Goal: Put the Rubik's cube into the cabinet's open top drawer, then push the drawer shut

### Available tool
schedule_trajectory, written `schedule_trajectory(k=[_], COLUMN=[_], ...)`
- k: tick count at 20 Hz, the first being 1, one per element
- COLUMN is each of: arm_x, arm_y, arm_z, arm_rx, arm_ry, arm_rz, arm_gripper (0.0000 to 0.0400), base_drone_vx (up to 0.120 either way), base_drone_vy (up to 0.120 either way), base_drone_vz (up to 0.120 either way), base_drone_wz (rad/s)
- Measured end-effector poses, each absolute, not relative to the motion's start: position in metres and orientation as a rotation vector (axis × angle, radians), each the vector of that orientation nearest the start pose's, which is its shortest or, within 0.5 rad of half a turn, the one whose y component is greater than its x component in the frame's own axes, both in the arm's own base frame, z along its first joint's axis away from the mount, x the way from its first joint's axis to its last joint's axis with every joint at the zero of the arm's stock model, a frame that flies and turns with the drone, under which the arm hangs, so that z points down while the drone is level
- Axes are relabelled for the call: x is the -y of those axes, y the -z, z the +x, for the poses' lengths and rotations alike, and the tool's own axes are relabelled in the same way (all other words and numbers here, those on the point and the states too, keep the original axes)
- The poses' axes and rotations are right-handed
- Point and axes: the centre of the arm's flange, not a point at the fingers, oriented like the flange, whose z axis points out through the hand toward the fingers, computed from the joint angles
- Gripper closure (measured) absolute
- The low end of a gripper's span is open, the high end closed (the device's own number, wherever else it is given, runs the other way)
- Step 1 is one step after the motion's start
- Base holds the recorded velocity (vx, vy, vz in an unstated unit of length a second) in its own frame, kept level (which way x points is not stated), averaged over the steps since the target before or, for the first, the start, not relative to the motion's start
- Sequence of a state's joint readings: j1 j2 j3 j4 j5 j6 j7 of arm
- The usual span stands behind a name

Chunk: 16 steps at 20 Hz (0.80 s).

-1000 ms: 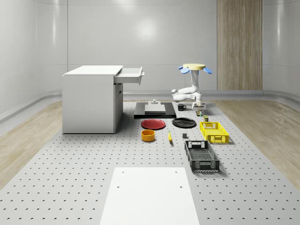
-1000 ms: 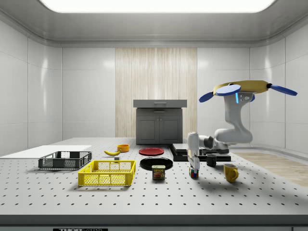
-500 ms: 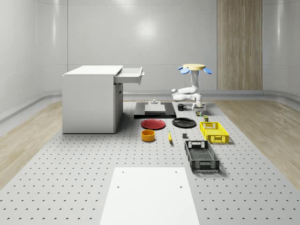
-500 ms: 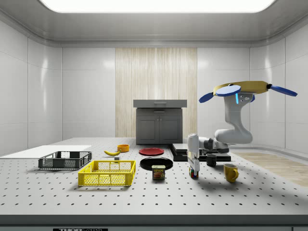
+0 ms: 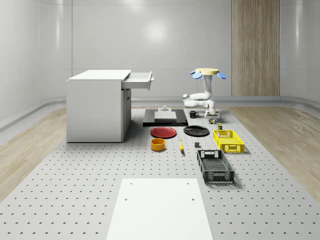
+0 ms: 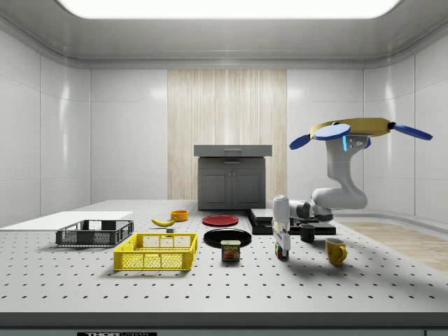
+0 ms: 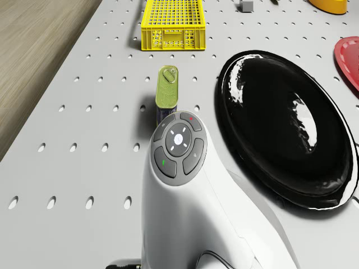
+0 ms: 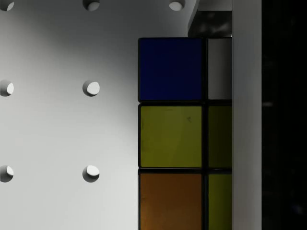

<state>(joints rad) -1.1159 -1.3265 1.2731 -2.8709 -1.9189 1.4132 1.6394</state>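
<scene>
Simulated robotics test lab, not a home or shop. Bare room: glossy pale wall panels, one wood-slat panel, a flat ceiling light strip, wood floor round a big perforated worktop, holes in a regular grid like an optical breadboard. Props sat laid out on it as test items: grey cabinet, yellow crate, black crate, red plate, black plate, orange bowl. A drone carrying an arm hovered above the far right corner.
</scene>
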Motion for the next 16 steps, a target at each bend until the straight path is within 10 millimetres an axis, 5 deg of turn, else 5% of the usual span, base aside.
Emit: schedule_trajectory(k=[6,16], arm_x=[0.0001,0.0], arm_y=[-0.5084,-0.4987], arm_z=[0.3068,0.3068], arm_rx=[0.002,0.002], arm_ry=[-0.785,-0.785], arm_rz=[0.001,0.001], arm_gripper=[0.0064,0.0074], base_drone_vx=[0.0,0.0], base_drone_vy=[0.0,0.0], base_drone_vz=[0.0,0.0], base_drone_wz=[0.0,0.0])
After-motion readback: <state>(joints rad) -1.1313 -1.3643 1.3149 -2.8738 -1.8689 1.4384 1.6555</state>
